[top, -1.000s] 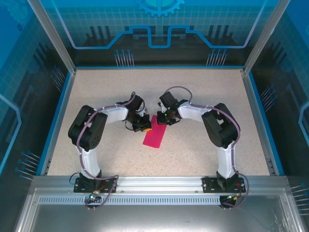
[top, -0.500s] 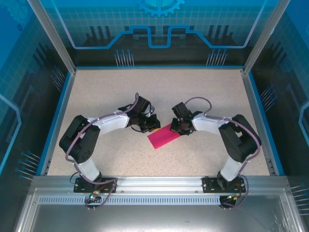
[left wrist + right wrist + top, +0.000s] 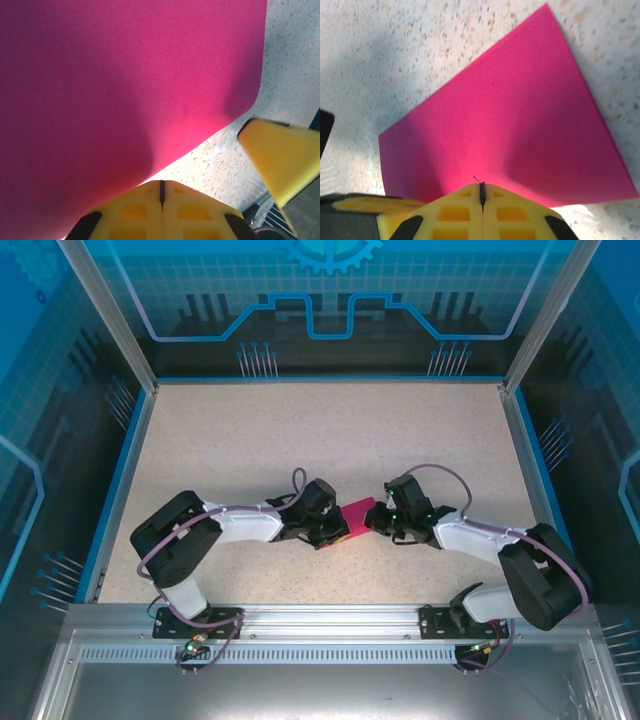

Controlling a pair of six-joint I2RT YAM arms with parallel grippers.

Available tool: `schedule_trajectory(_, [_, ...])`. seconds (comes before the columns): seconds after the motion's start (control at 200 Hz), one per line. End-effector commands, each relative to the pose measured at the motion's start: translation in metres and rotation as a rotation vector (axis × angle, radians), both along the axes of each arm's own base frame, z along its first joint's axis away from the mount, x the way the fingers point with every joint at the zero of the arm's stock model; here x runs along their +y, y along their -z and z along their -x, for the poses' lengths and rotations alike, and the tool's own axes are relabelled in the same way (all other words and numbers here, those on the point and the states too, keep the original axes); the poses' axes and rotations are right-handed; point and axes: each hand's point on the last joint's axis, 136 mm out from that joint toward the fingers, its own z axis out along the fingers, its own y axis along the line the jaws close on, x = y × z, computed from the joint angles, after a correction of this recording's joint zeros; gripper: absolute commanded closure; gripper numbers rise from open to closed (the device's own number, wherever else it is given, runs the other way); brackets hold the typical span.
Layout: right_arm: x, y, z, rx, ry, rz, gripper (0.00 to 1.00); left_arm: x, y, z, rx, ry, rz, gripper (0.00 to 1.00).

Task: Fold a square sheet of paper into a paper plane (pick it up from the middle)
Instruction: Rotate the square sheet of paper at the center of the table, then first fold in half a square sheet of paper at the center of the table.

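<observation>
The square sheet of paper (image 3: 357, 512) is magenta-pink and looks folded into a rectangle. It lies slantwise on the speckled table, low in the middle, between my two grippers. My left gripper (image 3: 333, 530) is shut, with its yellow tips (image 3: 161, 184) at the sheet's (image 3: 125, 85) near-left edge. My right gripper (image 3: 377, 519) is also shut, and its tips (image 3: 481, 186) rest on the sheet (image 3: 505, 120) just inside its edge. I cannot tell whether either gripper pinches the paper or only presses on it. A yellow finger (image 3: 280, 160) of the right gripper shows in the left wrist view.
The speckled table (image 3: 330, 430) stretches free behind the arms. Blue walls (image 3: 120, 450) and metal posts bound it on the left, right and back. An aluminium rail (image 3: 330, 618) with both arm bases runs along the near edge.
Both arms have come toward the near middle. The sheet has slid right and turned from nearly upright to slanting, staying between the shut grippers.
</observation>
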Motion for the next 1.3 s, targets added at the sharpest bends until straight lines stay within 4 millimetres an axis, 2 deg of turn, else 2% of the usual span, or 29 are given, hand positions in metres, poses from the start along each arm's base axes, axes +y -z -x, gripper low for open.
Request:
schedule_trajectory(0.0, [0.007, -0.004, 0.005, -0.028, -0.047, -0.069, 1.0, -0.009, -0.01, -0.011, -0.065, -0.111, 0.037, 1.0])
schedule_trajectory(0.305, [0.013, 0.001, 0.012, -0.031, -0.076, -0.115, 1.0, 0.002, -0.003, -0.011, -0.09, -0.206, 0.016, 1.0])
schedule_trajectory(0.555, [0.031, 0.003, 0.006, -0.036, -0.117, -0.15, 1.0, 0.001, 0.004, -0.01, -0.087, -0.228, 0.008, 1.0])
schedule_trajectory(0.715, [0.038, 0.008, 0.009, -0.025, -0.136, -0.157, 1.0, 0.002, 0.01, -0.008, -0.075, -0.232, 0.003, 1.0])
schedule_trajectory(1.295, [0.033, 0.025, 0.012, 0.004, -0.134, -0.113, 1.0, 0.011, 0.033, 0.0, -0.028, -0.248, -0.031, 1.0])
